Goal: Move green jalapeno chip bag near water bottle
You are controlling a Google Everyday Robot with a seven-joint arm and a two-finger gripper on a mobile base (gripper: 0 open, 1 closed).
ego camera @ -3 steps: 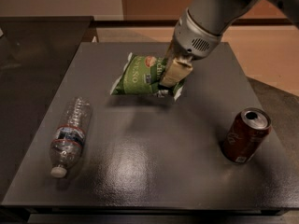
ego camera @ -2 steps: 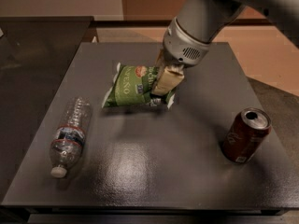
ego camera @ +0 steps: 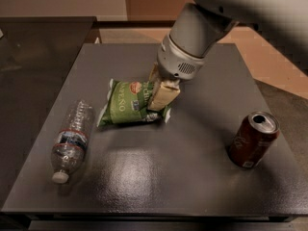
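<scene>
The green jalapeno chip bag point(ego camera: 126, 104) is held just above the dark table point(ego camera: 192, 172), left of its middle. My gripper point(ego camera: 159, 100) comes down from the upper right and is starting to open on the bag's right end, its cream fingers point(ego camera: 164, 94) standing on the bag. The water bottle point(ego camera: 72, 139) lies on its side at the table's left, white cap toward the front edge. A small gap separates the bag's left end from the bottle.
A red-brown soda can point(ego camera: 253, 139) stands upright at the table's right side. A dark counter point(ego camera: 38, 42) adjoins the table at the back left. My arm point(ego camera: 226, 18) spans the upper right above the table.
My gripper has carried the chip bag left and toward the front, closer to the water bottle. The bottle and the can have not moved.
</scene>
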